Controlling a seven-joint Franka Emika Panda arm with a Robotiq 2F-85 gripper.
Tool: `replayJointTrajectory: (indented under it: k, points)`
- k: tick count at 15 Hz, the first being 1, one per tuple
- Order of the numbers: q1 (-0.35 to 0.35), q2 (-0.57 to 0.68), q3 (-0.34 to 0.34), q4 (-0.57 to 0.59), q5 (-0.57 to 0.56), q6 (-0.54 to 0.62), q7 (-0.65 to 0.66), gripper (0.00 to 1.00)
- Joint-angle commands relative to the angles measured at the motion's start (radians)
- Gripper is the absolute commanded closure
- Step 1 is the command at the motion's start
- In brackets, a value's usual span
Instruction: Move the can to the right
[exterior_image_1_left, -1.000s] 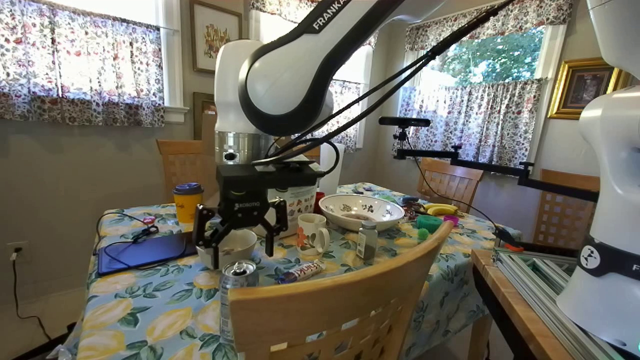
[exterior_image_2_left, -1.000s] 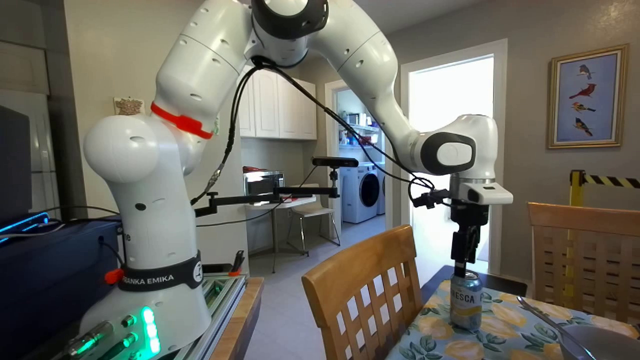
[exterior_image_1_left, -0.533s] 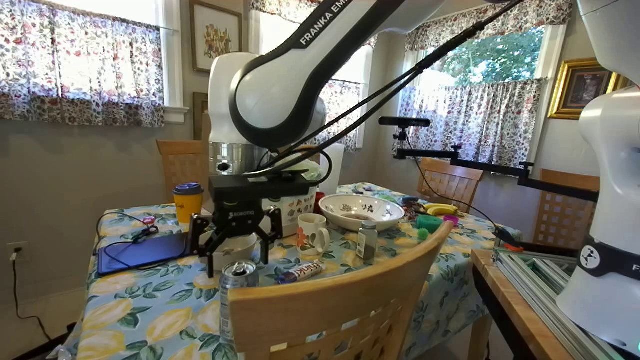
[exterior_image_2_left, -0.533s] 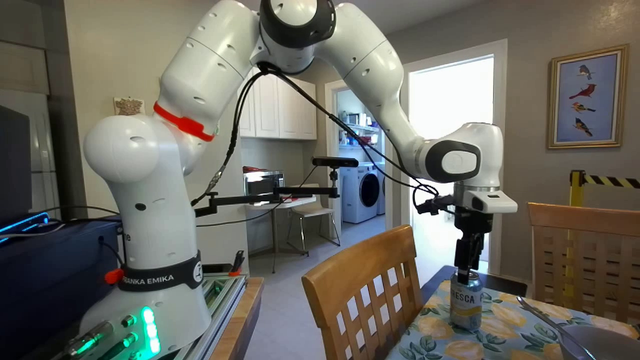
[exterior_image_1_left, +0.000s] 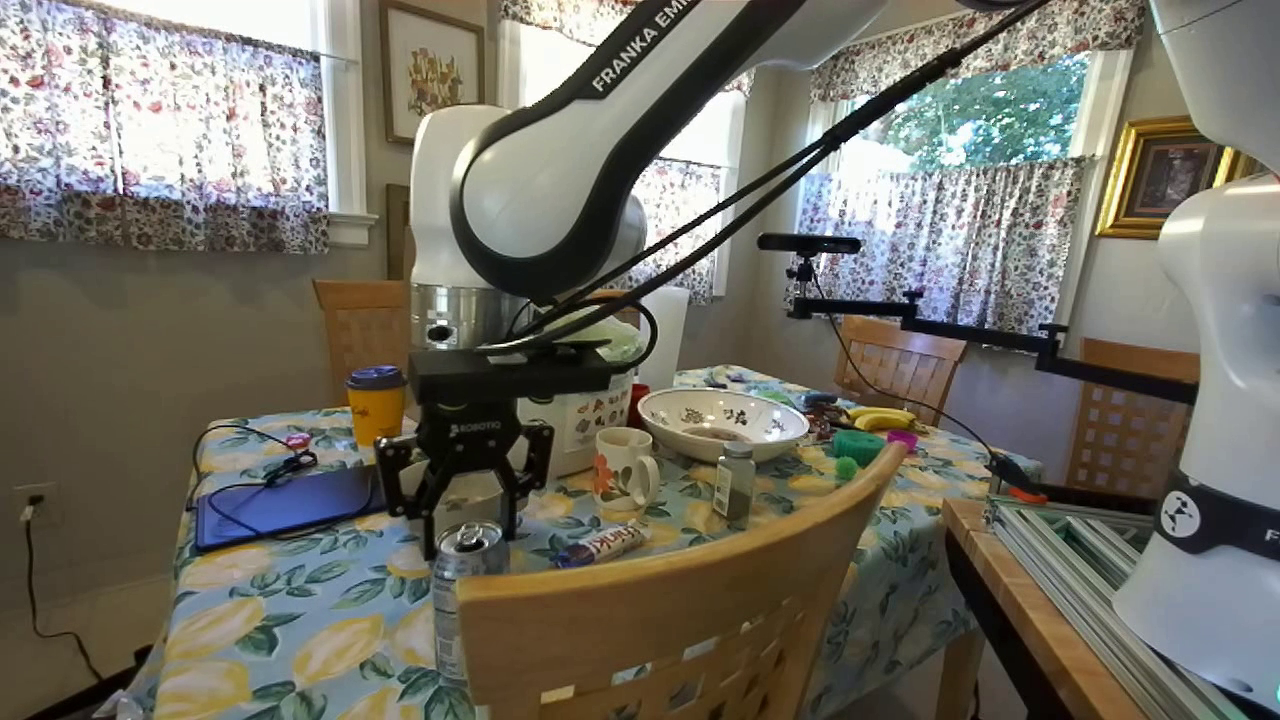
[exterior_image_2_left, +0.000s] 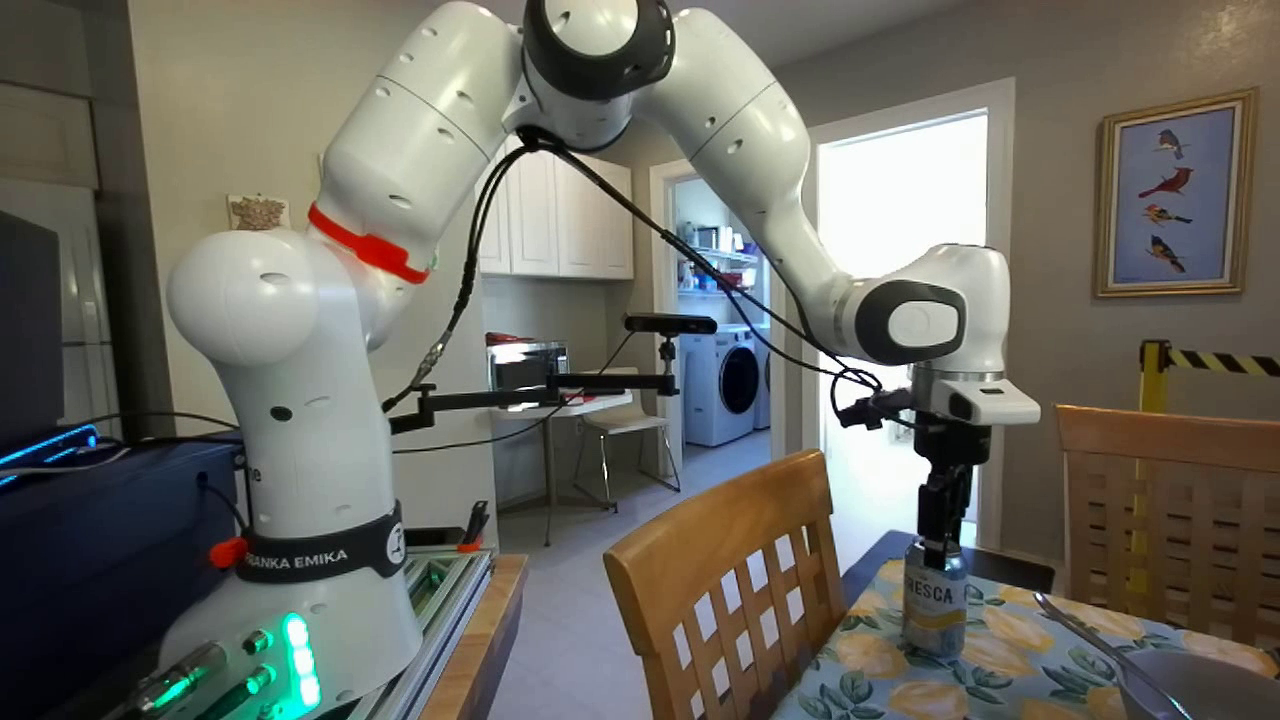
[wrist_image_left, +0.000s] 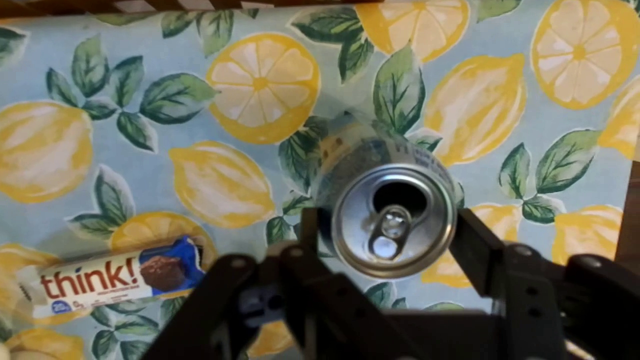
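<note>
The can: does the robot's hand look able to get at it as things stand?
Probably yes: in the wrist view the hand has fingers either side of the can, nothing blocking. Whether they grip it, I can't tell.

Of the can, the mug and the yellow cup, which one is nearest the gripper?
The can: the gripper flanks its open top on both sides. The mug and the yellow cup stand apart from the gripper.
</note>
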Motion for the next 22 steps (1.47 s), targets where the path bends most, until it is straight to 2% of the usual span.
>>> replayJointTrajectory:
  k: [1,2,10,17,22]
  points:
    - [0.01,0.03,-0.007,0.041,0.021,0.011,0.016,0.62]
    - [0.01,0.028,-0.008,0.045,0.021,0.01,0.016,0.66]
    - [0.009,-0.017,-0.023,0.026,0.014,-0.013,0.031,0.66]
    - [0.024,-0.104,-0.099,0.006,-0.036,-0.015,0.117,0.66]
    - [0.026,-0.147,-0.113,-0.001,-0.067,-0.044,0.165,0.66]
